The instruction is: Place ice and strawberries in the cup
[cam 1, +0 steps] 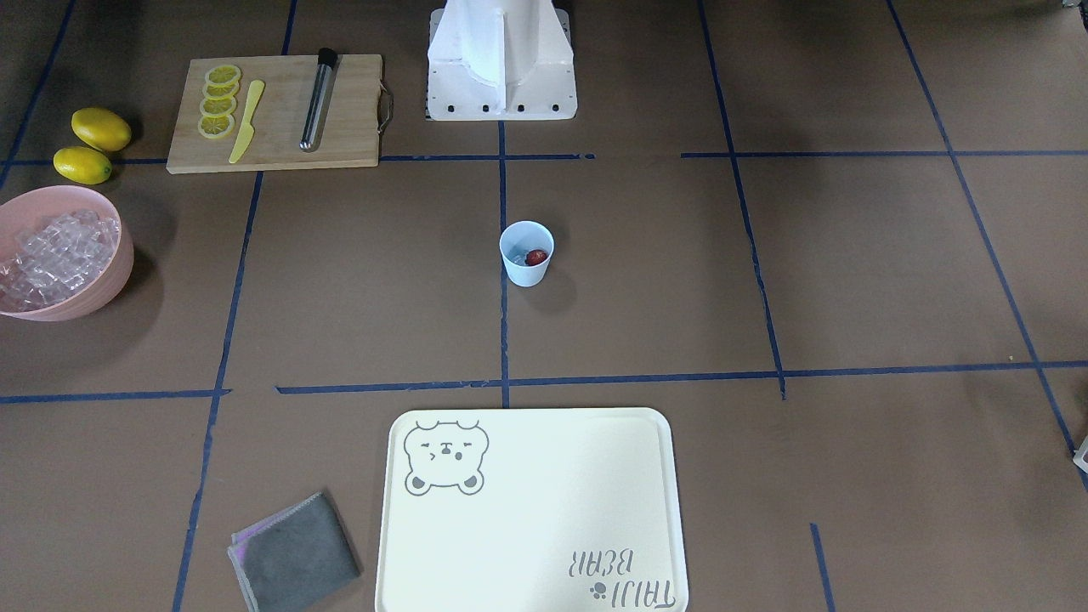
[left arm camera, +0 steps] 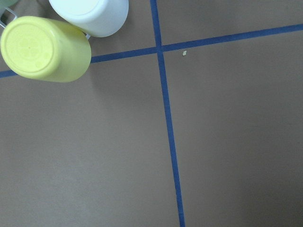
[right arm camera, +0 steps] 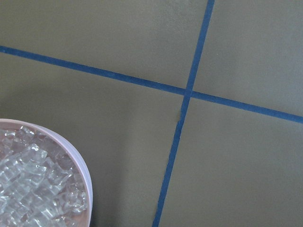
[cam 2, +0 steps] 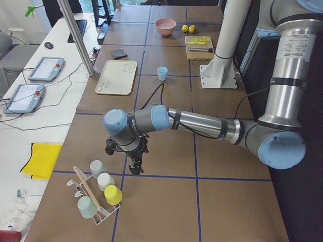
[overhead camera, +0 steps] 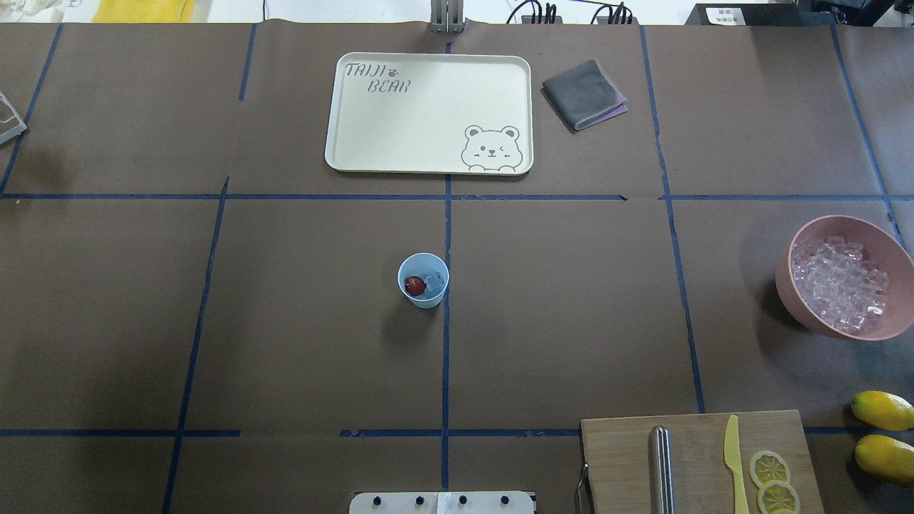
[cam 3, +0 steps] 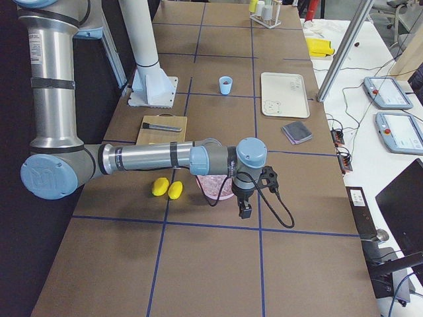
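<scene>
The pale-blue cup [cam 1: 527, 253] [overhead camera: 423, 280] stands upright at the table's centre, beside a blue tape line. Inside it lie a dark-red strawberry [cam 1: 536, 257] [overhead camera: 415, 286] and a clear cube of ice [overhead camera: 434, 280]. More ice [overhead camera: 839, 285] [right arm camera: 33, 189] fills the pink bowl [overhead camera: 885, 246]. My left gripper [cam 2: 136, 164] shows only in the exterior left view, far from the cup, pointing down at a rack of cups. My right gripper [cam 3: 244, 210] shows only in the exterior right view, pointing down just beyond the pink bowl [cam 3: 215, 187]. Both are open.
A cream tray [overhead camera: 428, 160] and a grey cloth [overhead camera: 584, 93] lie beyond the cup. On a cutting board [overhead camera: 696, 457] rest lemon slices [overhead camera: 770, 467], a yellow knife [overhead camera: 734, 457] and a metal tube [overhead camera: 660, 467]. Two lemons [overhead camera: 884, 410] sit nearby. A yellow cup [left arm camera: 45, 47] lies under the left wrist.
</scene>
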You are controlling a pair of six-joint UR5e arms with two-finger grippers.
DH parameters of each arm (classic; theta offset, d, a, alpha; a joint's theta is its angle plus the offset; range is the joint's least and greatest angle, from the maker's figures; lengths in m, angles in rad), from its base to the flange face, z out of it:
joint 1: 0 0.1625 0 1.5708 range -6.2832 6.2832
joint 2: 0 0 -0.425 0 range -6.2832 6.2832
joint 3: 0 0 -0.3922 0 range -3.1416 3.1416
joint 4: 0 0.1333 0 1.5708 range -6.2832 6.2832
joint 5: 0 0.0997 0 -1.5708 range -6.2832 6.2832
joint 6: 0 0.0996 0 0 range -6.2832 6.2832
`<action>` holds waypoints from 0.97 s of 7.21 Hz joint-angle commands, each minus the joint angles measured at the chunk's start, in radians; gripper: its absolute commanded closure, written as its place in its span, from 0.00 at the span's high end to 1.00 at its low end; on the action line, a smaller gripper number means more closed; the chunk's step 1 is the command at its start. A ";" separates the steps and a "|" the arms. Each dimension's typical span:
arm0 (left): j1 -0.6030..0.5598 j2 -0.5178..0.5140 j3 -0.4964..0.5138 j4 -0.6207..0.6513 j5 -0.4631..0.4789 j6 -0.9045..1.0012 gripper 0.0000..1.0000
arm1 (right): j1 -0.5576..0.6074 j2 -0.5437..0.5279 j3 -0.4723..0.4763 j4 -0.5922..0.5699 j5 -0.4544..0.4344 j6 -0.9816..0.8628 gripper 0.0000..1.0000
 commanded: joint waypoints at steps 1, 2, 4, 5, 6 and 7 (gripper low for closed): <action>0.000 -0.002 0.011 0.002 -0.015 -0.001 1.00 | 0.021 -0.022 0.016 0.002 0.004 0.000 1.00; 0.000 -0.001 0.012 0.002 -0.015 -0.003 1.00 | 0.029 -0.021 0.020 0.002 0.004 -0.009 1.00; -0.002 0.010 0.008 0.002 -0.009 -0.001 1.00 | 0.038 -0.015 0.028 -0.009 0.001 -0.009 1.00; -0.002 0.015 0.011 0.003 -0.009 -0.001 1.00 | 0.038 -0.009 0.019 -0.014 0.004 -0.008 1.00; -0.002 0.019 0.012 0.003 -0.007 -0.001 1.00 | 0.038 -0.006 0.023 -0.061 0.010 -0.006 1.00; 0.000 0.018 0.009 0.003 -0.004 0.002 1.00 | 0.037 0.017 0.027 -0.122 0.019 -0.006 1.00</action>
